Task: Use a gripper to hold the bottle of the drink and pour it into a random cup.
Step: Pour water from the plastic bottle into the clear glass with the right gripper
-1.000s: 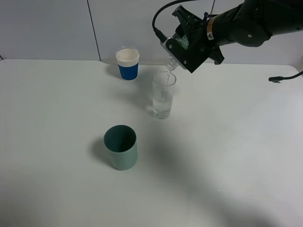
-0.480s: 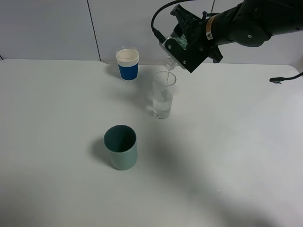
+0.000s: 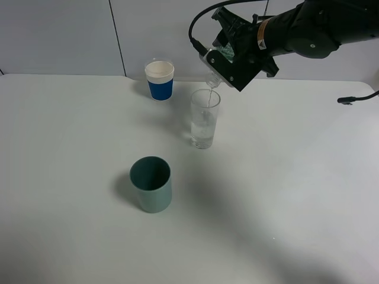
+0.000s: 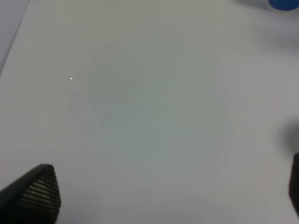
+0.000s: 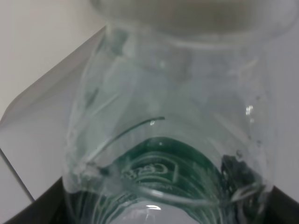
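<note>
My right gripper [image 3: 231, 59] is shut on the bottle [image 3: 211, 78], a clear one with a green label, holding it tipped neck-down high at the back of the table. A thin stream runs from its mouth into the cup [image 3: 204, 120], a tall clear glass partly filled, standing just below. The right wrist view is filled by the bottle [image 5: 168, 116] and its green label, with dark fingers [image 5: 44, 207] at its sides. In the left wrist view my left gripper [image 4: 163, 191] is open over bare table, its fingertips [image 4: 35, 191] far apart.
A blue-and-white paper cup [image 3: 159, 80] stands at the back, left of the glass. A teal cup [image 3: 151, 184] stands nearer the front, left of the middle. A black cable end [image 3: 346, 99] lies at the right edge. The paper cup's blue edge [image 4: 282, 3] shows in the left wrist view.
The right gripper has shifted slightly and tipped the bottle a little steeper. Liquid keeps running into the glass. The cups have not moved.
</note>
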